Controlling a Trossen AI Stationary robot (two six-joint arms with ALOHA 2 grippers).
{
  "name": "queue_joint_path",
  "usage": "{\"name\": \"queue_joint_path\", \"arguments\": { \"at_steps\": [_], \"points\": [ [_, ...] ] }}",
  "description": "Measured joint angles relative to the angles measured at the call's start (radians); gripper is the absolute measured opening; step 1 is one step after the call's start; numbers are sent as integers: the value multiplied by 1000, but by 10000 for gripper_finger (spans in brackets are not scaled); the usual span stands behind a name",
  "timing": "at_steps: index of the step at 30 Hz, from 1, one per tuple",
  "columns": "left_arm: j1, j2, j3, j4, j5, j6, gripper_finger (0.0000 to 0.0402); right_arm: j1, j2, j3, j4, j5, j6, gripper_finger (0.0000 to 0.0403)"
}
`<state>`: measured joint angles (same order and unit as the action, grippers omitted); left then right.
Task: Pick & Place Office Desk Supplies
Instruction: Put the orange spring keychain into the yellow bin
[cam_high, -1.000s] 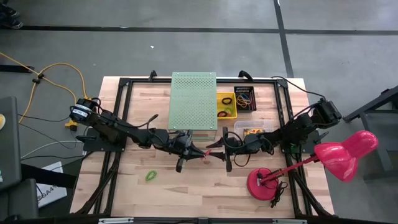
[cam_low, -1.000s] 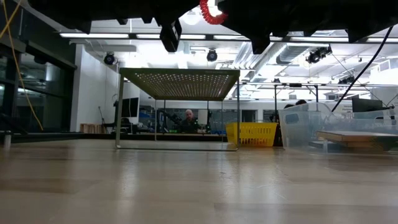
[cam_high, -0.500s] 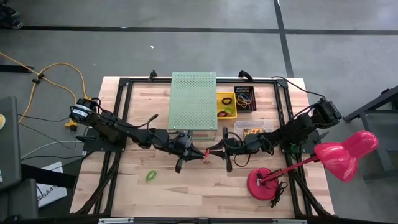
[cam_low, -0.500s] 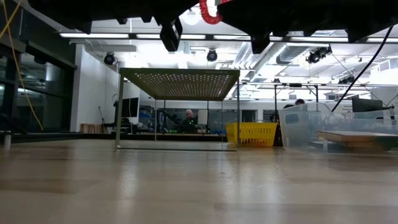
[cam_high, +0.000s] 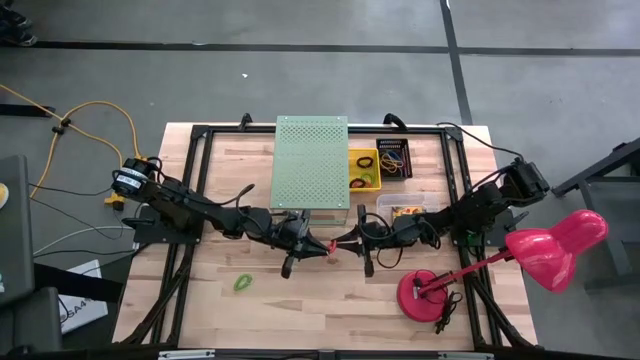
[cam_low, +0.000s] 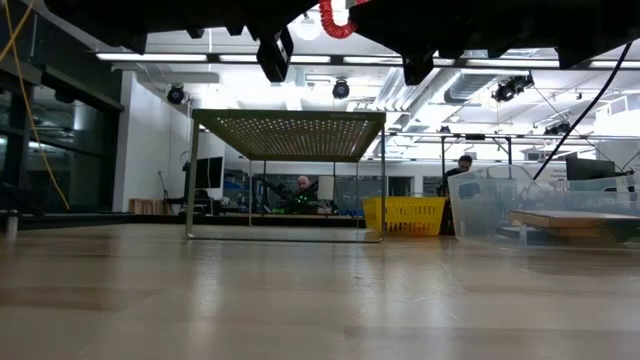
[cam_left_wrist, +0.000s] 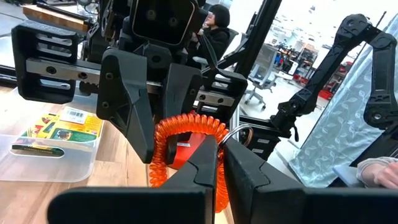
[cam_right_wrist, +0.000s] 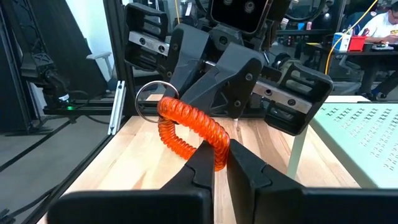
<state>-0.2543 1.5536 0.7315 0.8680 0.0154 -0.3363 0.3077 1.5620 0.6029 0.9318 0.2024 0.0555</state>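
Meeting above the table (cam_high: 260, 300), your left gripper (cam_high: 328, 246) and right gripper (cam_high: 338, 243) both pinch one red coiled band (cam_right_wrist: 189, 132). Each gripper's fingers are clamped nearly together on it.

red coiled band loop (cam_right_wrist: 189, 132) | slack, off table | green loop (cam_high: 241, 283) | flat on table, front-left

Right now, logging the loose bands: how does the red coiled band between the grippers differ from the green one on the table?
The red coiled band is held in the air, pinched by both the left gripper and the right gripper; the green band lies flat on the table, untouched. The red one hangs at mid-table; the green sits nearer the front left. Both are small loops.
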Motion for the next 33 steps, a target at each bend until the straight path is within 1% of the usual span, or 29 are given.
{"name": "queue_joint_path", "arguments": {
  "at_steps": [3, 6, 8, 15, 18, 26, 33],
  "points": [
    [0, 0, 0, 0, 2, 0, 11, 0, 0, 0, 0, 0, 0, 14],
    [0, 0, 0, 0, 26, 0, 11, 0, 0, 0, 0, 0, 0, 14],
    [0, 0, 0, 0, 32, -1, 18, 0, 0, 0, 0, -1, 0, 14],
    [0, 0, 0, 1, 35, -2, 77, 0, 0, 0, 0, 0, 0, 13],
    [0, 0, 0, 0, 35, -2, 91, 0, 0, 0, 0, 0, 0, 13],
    [-7, 0, 0, -23, 43, -5, 95, 0, 0, 0, -29, -1, 17, 13],
    [-10, 0, 0, -34, 42, -16, 95, 17, 0, 0, -140, 1, 107, 13]
  ]
}}
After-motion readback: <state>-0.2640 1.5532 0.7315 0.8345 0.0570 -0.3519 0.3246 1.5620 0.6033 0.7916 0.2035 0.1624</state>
